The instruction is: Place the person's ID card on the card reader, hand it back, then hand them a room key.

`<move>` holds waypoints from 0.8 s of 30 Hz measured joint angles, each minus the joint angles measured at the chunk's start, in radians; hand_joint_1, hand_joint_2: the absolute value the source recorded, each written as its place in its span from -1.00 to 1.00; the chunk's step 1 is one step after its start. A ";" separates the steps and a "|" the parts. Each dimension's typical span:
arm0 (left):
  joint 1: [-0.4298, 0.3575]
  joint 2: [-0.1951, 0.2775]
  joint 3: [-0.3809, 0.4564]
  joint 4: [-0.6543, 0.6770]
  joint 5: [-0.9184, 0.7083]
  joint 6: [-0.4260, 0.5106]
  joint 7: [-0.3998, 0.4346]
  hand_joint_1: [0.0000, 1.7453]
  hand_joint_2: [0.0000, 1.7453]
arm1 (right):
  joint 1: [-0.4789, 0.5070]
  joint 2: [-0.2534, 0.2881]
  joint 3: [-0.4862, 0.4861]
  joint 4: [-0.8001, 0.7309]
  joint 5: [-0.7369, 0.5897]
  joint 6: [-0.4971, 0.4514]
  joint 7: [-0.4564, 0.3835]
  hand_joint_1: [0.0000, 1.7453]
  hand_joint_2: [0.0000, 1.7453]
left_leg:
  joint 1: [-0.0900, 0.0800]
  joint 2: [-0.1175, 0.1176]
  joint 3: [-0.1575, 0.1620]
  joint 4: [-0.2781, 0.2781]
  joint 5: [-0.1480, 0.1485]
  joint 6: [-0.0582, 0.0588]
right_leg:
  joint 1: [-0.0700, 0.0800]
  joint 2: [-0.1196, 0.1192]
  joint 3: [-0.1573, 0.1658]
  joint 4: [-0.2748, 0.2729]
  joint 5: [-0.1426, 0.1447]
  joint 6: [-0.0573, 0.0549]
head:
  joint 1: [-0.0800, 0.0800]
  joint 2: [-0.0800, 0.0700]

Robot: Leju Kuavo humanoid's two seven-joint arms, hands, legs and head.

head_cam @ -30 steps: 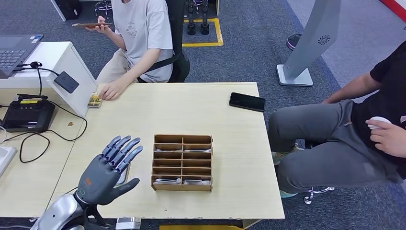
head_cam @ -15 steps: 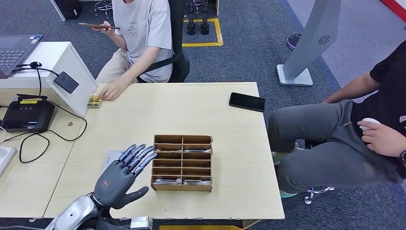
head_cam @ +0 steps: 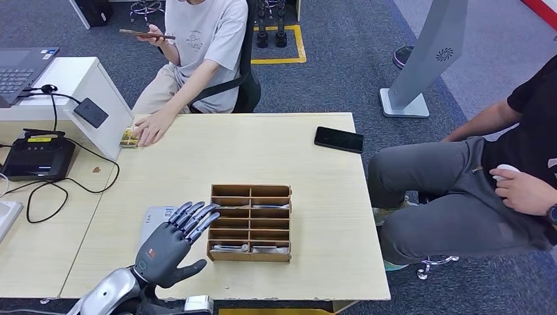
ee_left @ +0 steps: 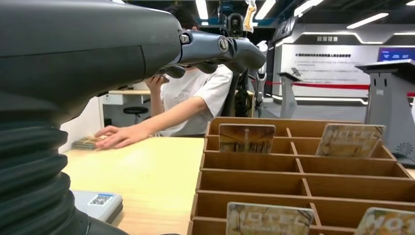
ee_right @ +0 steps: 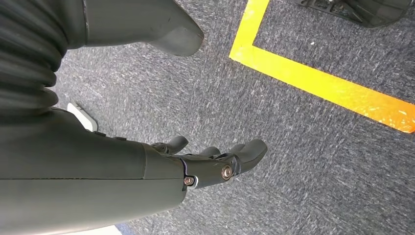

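A seated person's hand (head_cam: 150, 125) rests on a small stack of yellow-patterned cards at the table's far corner. The robot's left hand (head_cam: 169, 244) hovers empty, fingers spread, over the card reader (head_cam: 150, 218) beside the wooden key-card rack (head_cam: 250, 222). Its right hand (ee_right: 210, 161) hangs empty, fingers loosely apart. Each card looks thin, stiff and slick, best pinched by an edge.
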 joint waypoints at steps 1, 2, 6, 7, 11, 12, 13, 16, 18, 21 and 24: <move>-0.003 -0.003 -0.003 0.005 0.001 -0.008 0.001 -1.00 1.00 | 0.000 0.000 0.000 -0.001 0.000 0.001 0.000 -1.00 1.00 | 0.000 0.000 0.000 0.000 0.000 0.000 | 0.000 0.000 0.000 0.000 0.000 0.000 | 0.000 0.000; -0.005 -0.005 -0.006 0.010 0.001 -0.013 0.002 -1.00 1.00 | 0.000 0.000 0.000 -0.001 0.001 0.001 0.000 -1.00 1.00 | 0.000 0.000 0.000 0.000 0.000 0.000 | 0.000 0.000 0.000 0.000 0.000 0.000 | 0.000 0.000; -0.010 -0.011 -0.015 0.023 0.010 -0.034 0.006 -1.00 1.00 | 0.000 0.000 0.000 -0.002 0.002 0.003 0.000 -1.00 1.00 | 0.000 0.000 0.000 0.000 0.000 0.000 | 0.000 0.000 0.000 0.000 0.000 0.000 | 0.000 0.000; -0.010 -0.011 -0.017 0.025 0.016 -0.045 0.004 -1.00 1.00 | 0.000 0.000 0.000 -0.002 0.002 0.003 0.000 -1.00 1.00 | 0.000 0.000 0.000 0.000 0.000 0.000 | 0.000 0.000 0.000 0.000 0.000 0.000 | 0.000 0.000; -0.015 -0.009 -0.026 0.036 0.036 -0.093 -0.008 -1.00 1.00 | 0.000 0.000 0.000 -0.002 0.003 0.004 0.000 -1.00 1.00 | 0.000 0.000 0.000 0.000 0.000 0.000 | 0.000 0.000 0.000 0.000 0.000 0.000 | 0.000 0.000; -0.018 -0.008 -0.029 0.039 0.038 -0.099 -0.010 -1.00 1.00 | -0.001 0.000 0.000 -0.002 0.003 0.004 0.000 -1.00 1.00 | 0.000 0.000 0.000 0.000 0.000 0.000 | 0.000 0.000 0.000 0.000 0.000 0.000 | 0.000 0.000; -0.020 -0.007 -0.032 0.043 0.040 -0.104 -0.012 -1.00 1.00 | -0.001 0.000 0.000 -0.002 0.003 0.004 0.000 -1.00 1.00 | 0.000 0.000 0.000 0.000 0.000 0.000 | 0.000 0.000 0.000 0.000 0.000 0.000 | 0.000 0.000; -0.027 -0.004 -0.041 0.055 0.044 -0.115 -0.013 -1.00 1.00 | -0.001 0.000 -0.001 -0.002 0.004 0.004 0.000 -1.00 1.00 | 0.000 0.000 0.000 0.000 0.000 0.000 | 0.000 0.000 0.000 0.000 0.000 0.000 | 0.000 0.000; -0.032 -0.002 -0.047 0.062 0.047 -0.123 -0.016 -1.00 1.00 | -0.001 0.000 -0.002 -0.002 0.004 0.004 0.000 -1.00 1.00 | 0.000 0.000 0.000 0.000 0.000 0.000 | 0.000 0.000 0.000 0.000 0.000 0.000 | 0.000 0.000; -0.039 0.002 -0.053 0.072 0.055 -0.134 -0.022 -1.00 1.00 | -0.002 0.000 -0.004 -0.002 0.005 0.004 0.000 -1.00 1.00 | 0.000 0.000 0.000 0.000 0.000 0.000 | 0.000 0.000 0.000 0.000 0.000 0.000 | 0.000 0.000; -0.044 0.005 -0.060 0.078 0.059 -0.138 -0.023 -1.00 1.00 | -0.003 0.000 -0.009 -0.002 0.005 0.004 0.000 -1.00 1.00 | 0.000 0.000 0.000 0.000 0.000 0.000 | 0.000 0.000 0.000 0.000 0.000 0.000 | 0.000 0.000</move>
